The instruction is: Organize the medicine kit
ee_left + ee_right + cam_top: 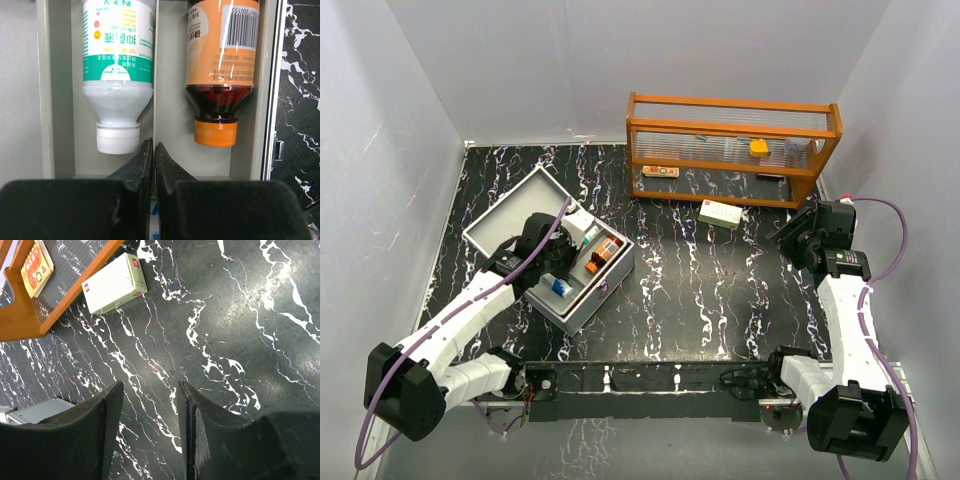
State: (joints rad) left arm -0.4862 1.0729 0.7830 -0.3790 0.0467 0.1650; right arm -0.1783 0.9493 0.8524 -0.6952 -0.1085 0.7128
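The medicine kit (588, 312) lies open at the left of the table, a light-grey metal case with its lid (503, 228) folded back. Two bottles lie side by side in its compartments: a white bottle (118, 75) with a green label and white cap, and a brown bottle (220, 75) with an orange label and cap. My left gripper (153, 146) hovers over the case, shut on the divider between the two caps, holding the inner tray by it. My right gripper (150, 390) stands open above bare table at the right, empty.
An orange wooden shelf (730, 150) stands at the back and holds a small box (660, 171), an orange item (758, 147) and some bottles. A white box (720, 213) lies in front of it. A small blue-and-white item (560, 286) sits in the kit's near compartment.
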